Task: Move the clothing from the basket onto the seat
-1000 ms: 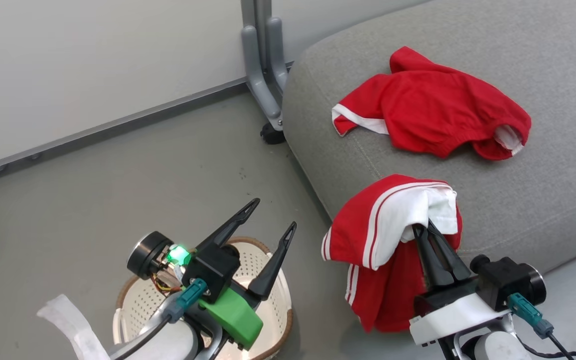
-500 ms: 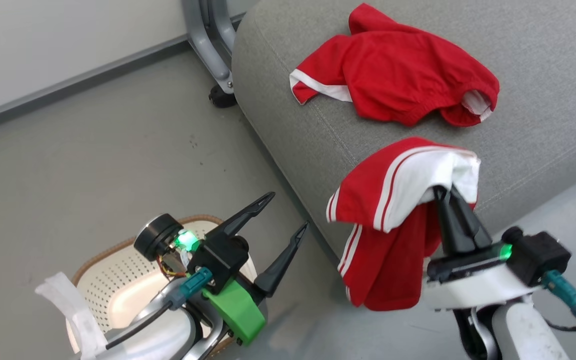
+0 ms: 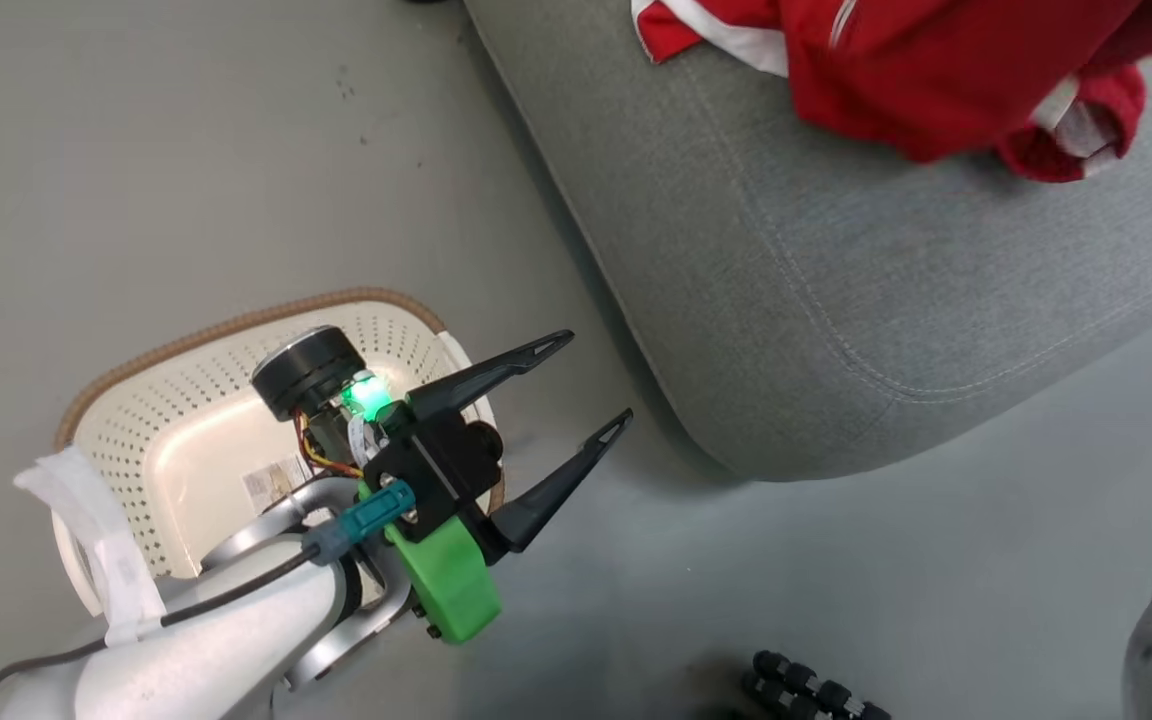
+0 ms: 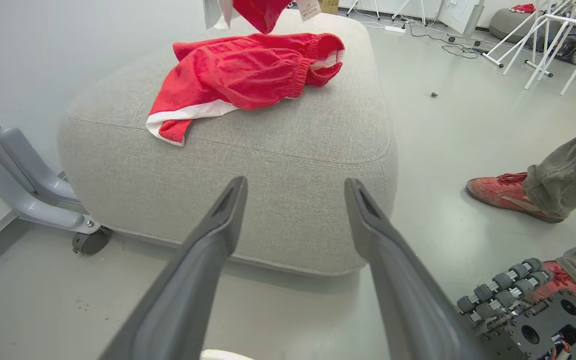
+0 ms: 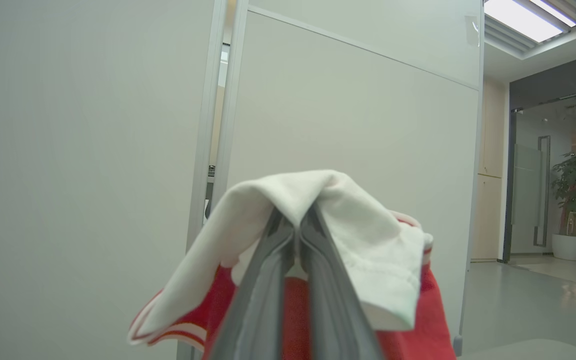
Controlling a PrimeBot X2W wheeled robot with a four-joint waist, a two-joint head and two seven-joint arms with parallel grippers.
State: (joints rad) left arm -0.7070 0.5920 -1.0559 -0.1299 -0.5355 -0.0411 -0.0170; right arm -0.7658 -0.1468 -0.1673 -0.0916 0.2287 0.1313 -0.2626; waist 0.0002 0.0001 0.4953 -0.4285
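Right wrist: gripper [image 5: 296, 222] clamps clothing [image 5: 363, 235]; probably aloft.

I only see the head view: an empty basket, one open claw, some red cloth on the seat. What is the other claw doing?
Observer: The right claw is shut on a red and white garment, raised before a pale wall panel.
Visitor: Raised above what?
Observer: In the left wrist view it dangles above the far end of the seat, over the other garment lying there.
Visitor: Anybody nearby?
Observer: Yes, a person's red shoe stands on the floor beside the seat.
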